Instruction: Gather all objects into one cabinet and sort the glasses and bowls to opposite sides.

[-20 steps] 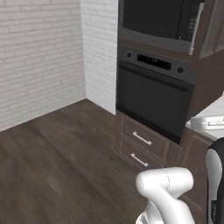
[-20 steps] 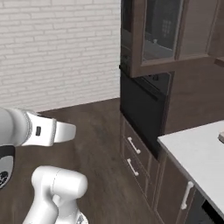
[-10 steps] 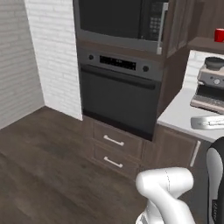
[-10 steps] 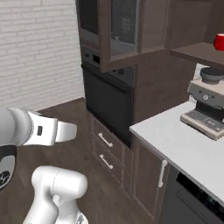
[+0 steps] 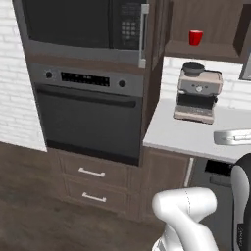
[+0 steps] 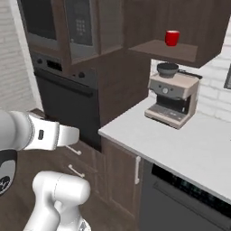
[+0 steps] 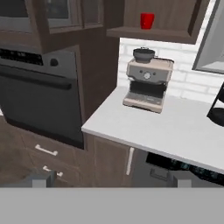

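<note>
Hand view: red cup (image 7: 147, 20) upright on cabinet (image 7: 153, 34) shelf, rim up; fingers (image 7: 109, 181) apart.

Landmark: coffee machine (image 5: 196, 93), standing at the back of the white counter (image 5: 181, 137) against the brick wall. Counter in front of it and to its right is bare, so free passage there. Directly above it hangs the open cabinet shelf (image 6: 164, 48), with one red cup (image 6: 171, 38) on it; the gap between machine top and shelf underside is tight. To its left, the tall oven (image 5: 90, 117) and microwave (image 5: 83, 24) column walls off that side. Far right of it, a dark object (image 7: 217, 109) sits on the counter.
</note>
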